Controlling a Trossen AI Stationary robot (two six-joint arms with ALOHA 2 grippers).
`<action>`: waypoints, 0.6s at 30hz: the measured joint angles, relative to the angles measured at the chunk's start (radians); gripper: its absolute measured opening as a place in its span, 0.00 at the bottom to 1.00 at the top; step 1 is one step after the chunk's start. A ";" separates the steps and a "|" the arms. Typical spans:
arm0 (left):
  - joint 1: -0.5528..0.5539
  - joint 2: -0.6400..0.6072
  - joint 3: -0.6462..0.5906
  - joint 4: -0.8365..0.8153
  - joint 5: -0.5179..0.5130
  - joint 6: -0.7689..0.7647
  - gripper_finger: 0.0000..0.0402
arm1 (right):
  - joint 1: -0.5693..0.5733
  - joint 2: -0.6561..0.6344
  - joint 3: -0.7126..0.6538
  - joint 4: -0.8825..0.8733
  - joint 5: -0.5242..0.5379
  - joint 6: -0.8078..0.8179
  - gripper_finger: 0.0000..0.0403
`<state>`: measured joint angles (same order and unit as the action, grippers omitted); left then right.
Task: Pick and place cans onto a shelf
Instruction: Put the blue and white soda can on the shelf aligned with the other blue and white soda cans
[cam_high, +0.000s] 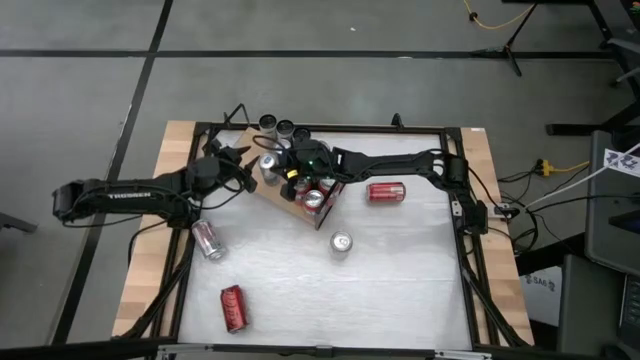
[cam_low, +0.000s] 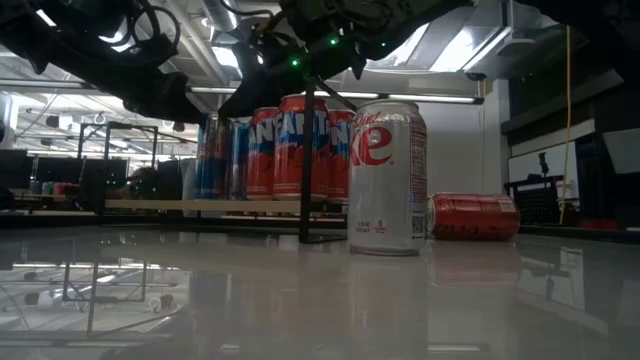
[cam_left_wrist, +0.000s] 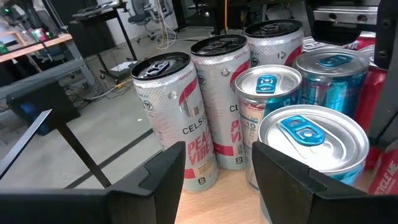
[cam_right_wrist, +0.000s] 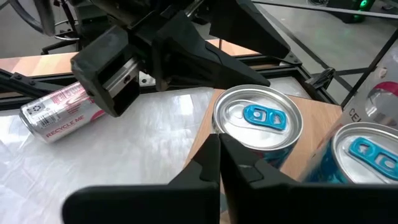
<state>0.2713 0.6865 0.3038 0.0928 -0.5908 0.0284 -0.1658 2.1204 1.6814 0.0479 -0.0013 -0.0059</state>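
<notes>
Cans crowd the light-brown wooden shelf (cam_high: 290, 205): three slim silver cans (cam_left_wrist: 219, 106), blue-tabbed cans (cam_left_wrist: 314, 149) and red cans (cam_low: 290, 150). Left gripper (cam_left_wrist: 211, 180) stands parted beside them, gripping nothing. Right gripper (cam_right_wrist: 217, 163) is clenched, empty, above the shelf.

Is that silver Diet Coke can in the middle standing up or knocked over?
Upright: the Diet Coke can stands on its base, and from above its round top faces up.
</notes>
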 joint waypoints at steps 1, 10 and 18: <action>-0.009 0.000 0.000 -0.002 -0.013 0.000 0.47 | 0.000 0.000 0.000 0.000 0.000 0.000 0.00; -0.080 -0.002 0.000 -0.037 -0.116 -0.048 0.47 | 0.000 -0.001 0.000 -0.006 0.018 0.000 0.00; -0.126 -0.002 0.000 -0.043 -0.200 -0.052 0.47 | 0.000 -0.001 0.000 -0.006 0.027 0.000 0.00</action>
<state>0.1451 0.6847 0.3042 0.0498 -0.7904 -0.0235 -0.1661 2.1197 1.6814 0.0423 0.0261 -0.0056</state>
